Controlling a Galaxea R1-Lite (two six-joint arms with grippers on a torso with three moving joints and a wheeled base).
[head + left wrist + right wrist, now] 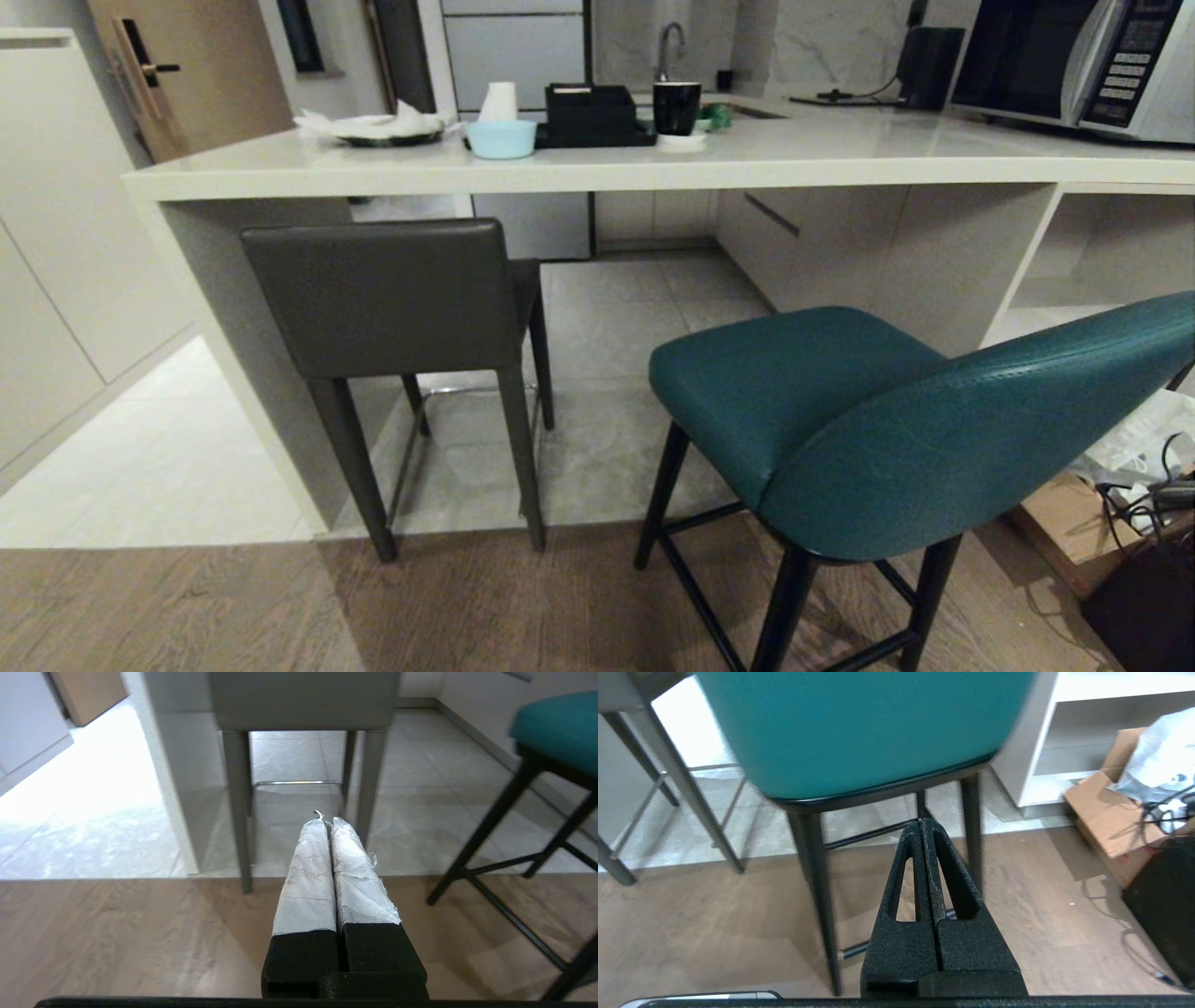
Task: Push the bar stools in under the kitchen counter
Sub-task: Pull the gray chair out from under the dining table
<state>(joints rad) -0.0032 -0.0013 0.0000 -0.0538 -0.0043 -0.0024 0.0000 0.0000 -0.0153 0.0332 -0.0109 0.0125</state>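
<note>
The teal bar stool [896,420] stands well out from the table [597,166], on the wooden floor, its curved back turned toward the robot and its seat angled rather than square to the table edge. The dark grey bar stool [392,294] stands to the left of it, close beside the table's slab side panel [201,280]. Its seat is already partly under the top, its rear legs at the line where tile meets wood, so it looks to need only a short push, while the teal one has much farther to go.

The right hand [923,822] is closed, its black fingers pressed together and gripping nothing. In the right wrist view it points at the rear legs of the teal stool, below the seat back, which lies straight ahead of it and near. The left hand [327,817] is also closed and empty, its wrapped fingers meeting at the tips. It points at the grey stool's legs, which are ahead and farther off across the floor.

So each stool lies in front of the arm on its own side, and the table lies beyond both. The push direction is forward, toward the open knee space. The teal stool's skew suggests it may swivel if pushed off-centre.
</note>
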